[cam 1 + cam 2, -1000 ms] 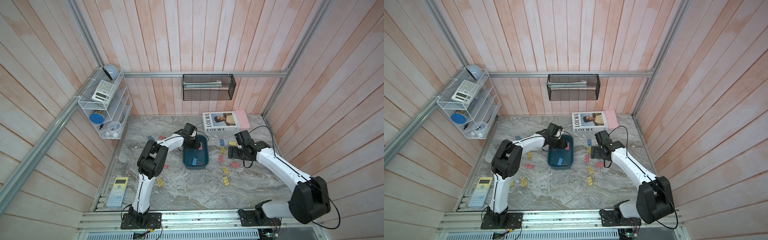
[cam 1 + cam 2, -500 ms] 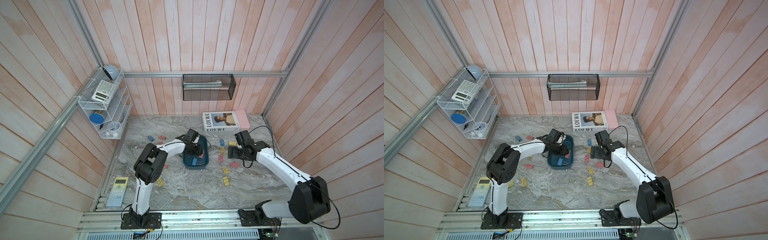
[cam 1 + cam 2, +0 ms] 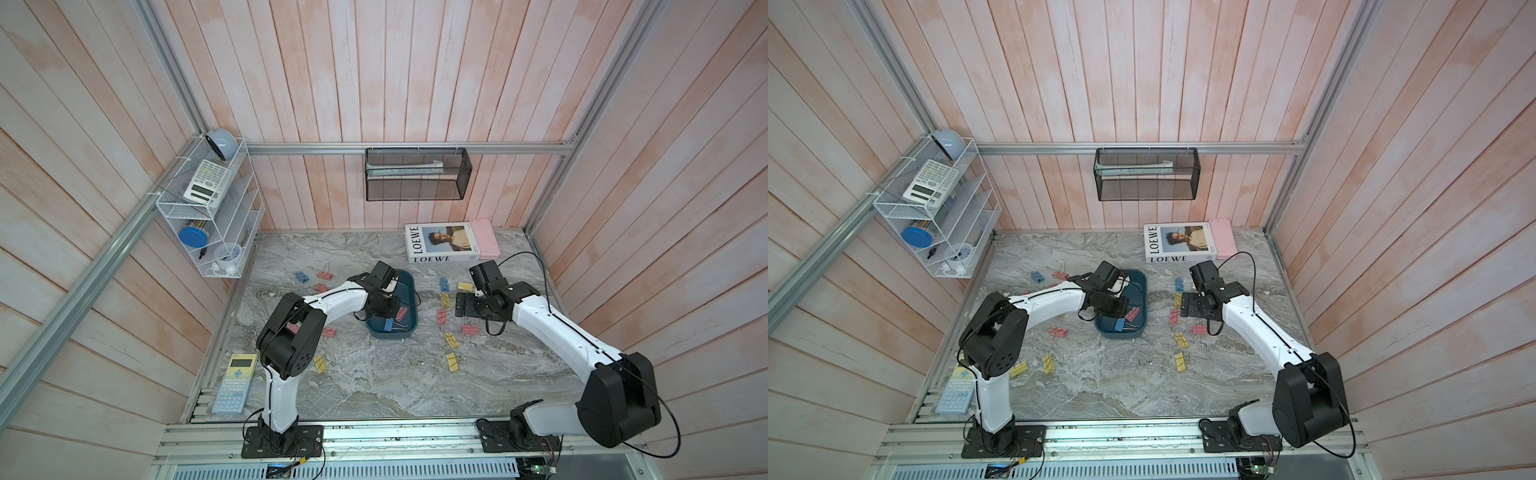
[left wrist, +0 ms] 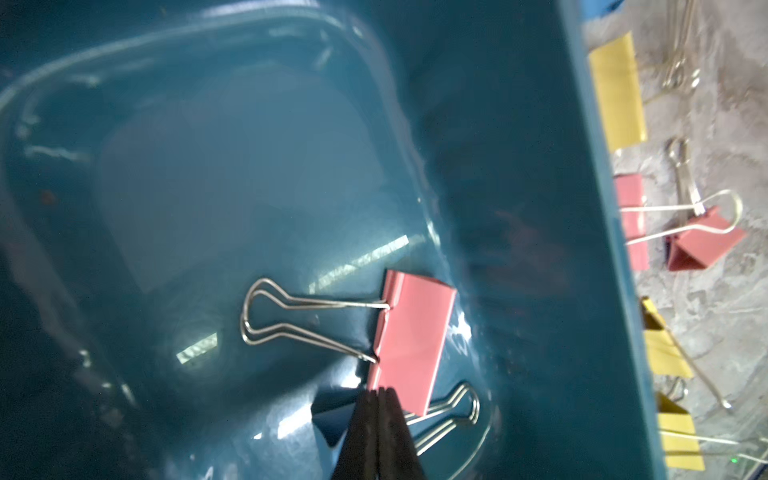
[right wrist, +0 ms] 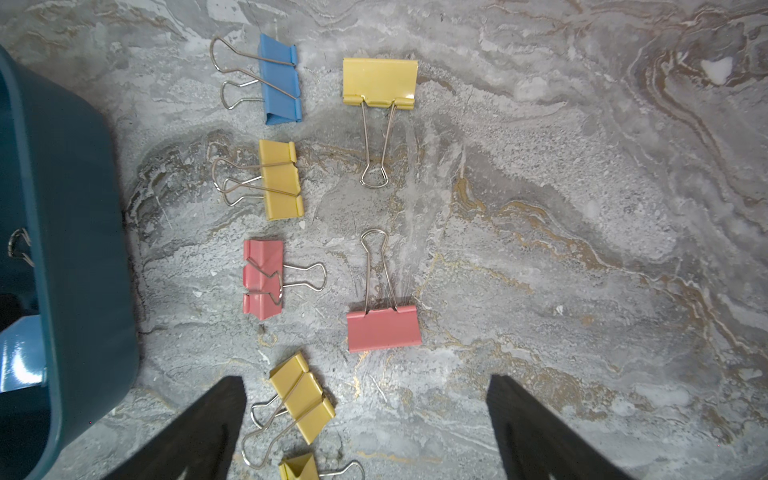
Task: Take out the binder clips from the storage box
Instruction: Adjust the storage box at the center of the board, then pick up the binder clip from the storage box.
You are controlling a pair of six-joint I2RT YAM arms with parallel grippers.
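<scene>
My left claw [image 4: 377, 391] is pinched together against the pink binder clip [image 4: 411, 340] in the teal storage box [image 4: 519, 124], my right claw [image 5: 365, 379] spread wide above the counter [image 5: 582, 208].

Top views bright, evenly lit, sharp; left wrist view dim, blurred, glare streaks on storage box [image 4: 208, 187]

The shallow teal plastic storage box [image 3: 409, 286] sits midway on the grey marbled surface [image 3: 374, 386]. A pink binder clip [image 4: 411, 340] and a blue binder clip [image 3: 388, 325] lie inside, at its near end. Other pastel binder clips [image 5: 380, 330] lie scattered on the surface to both sides. A white hardcover book [image 3: 442, 248] lies behind, by the wall.
</scene>
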